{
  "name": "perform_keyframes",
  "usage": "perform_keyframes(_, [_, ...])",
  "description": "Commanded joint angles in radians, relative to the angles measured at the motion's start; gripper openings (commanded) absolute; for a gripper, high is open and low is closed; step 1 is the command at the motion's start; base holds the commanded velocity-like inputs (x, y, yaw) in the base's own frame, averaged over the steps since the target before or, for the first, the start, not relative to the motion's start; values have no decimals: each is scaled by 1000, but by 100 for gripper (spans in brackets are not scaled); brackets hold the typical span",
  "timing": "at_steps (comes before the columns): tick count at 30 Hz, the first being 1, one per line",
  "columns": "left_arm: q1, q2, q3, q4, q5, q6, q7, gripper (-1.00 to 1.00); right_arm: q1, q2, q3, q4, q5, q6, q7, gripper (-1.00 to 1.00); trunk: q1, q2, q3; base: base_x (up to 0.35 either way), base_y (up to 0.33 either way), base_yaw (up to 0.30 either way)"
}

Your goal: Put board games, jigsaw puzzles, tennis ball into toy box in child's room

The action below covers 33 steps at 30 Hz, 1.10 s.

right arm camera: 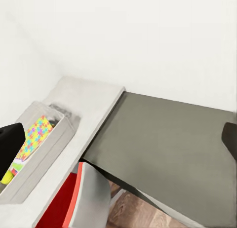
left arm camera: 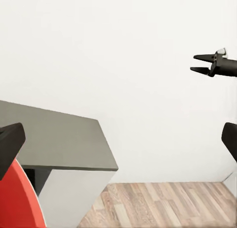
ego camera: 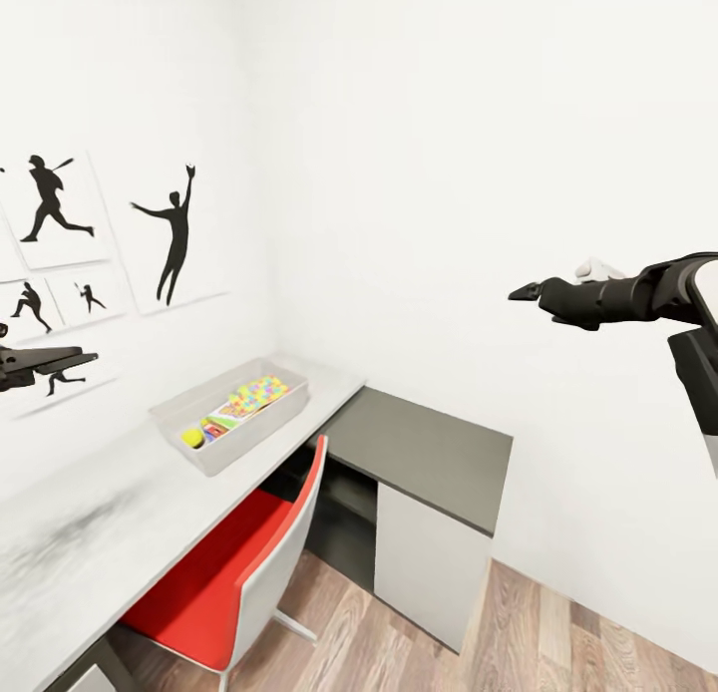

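Observation:
The light grey toy box (ego camera: 179, 405) stands on the pale table (ego camera: 110, 513) against the wall. Inside it lie a multicoloured jigsaw puzzle (ego camera: 257, 391), a green printed board game (ego camera: 217, 427) and the yellow-green tennis ball (ego camera: 191, 437). The right wrist view shows the toy box (right arm camera: 47, 156) with the puzzle (right arm camera: 37, 134) in it. My left gripper (ego camera: 85, 358) hovers over the table left of the box, open and empty. Raised in the air far to the right, my right gripper (ego camera: 524, 293) is open and empty; the left wrist view shows it as well (left arm camera: 195, 63). The bed is out of view.
A red chair (ego camera: 224, 562) is pushed under the table. A lower dark-grey-topped side cabinet (ego camera: 419, 448) adjoins the table's right end in the corner. Black sports silhouettes (ego camera: 175, 233) hang on the left wall. Wood-plank floor (ego camera: 558, 632) lies to the right of the cabinet.

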Motion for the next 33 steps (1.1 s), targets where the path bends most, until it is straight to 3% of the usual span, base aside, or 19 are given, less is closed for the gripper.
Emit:
perform_keyframes(1, [0,1,-1,0,0,11,-4,100,-2,-1,2,0,-9,1,-10,100,1,-2,-2,0,0,-278])
perform_keyframes(14, [-1,1,-1,3,0,10,-4,100,1,-1,2,3,-9,1,-10,100,1,-2,7,0,0,-278])
perform_keyframes(33, [0,1,0,39,0,-18,-4,100,74,-1,-1,65,-7,1,-6,100,1,-2,20,-37,0,-278])
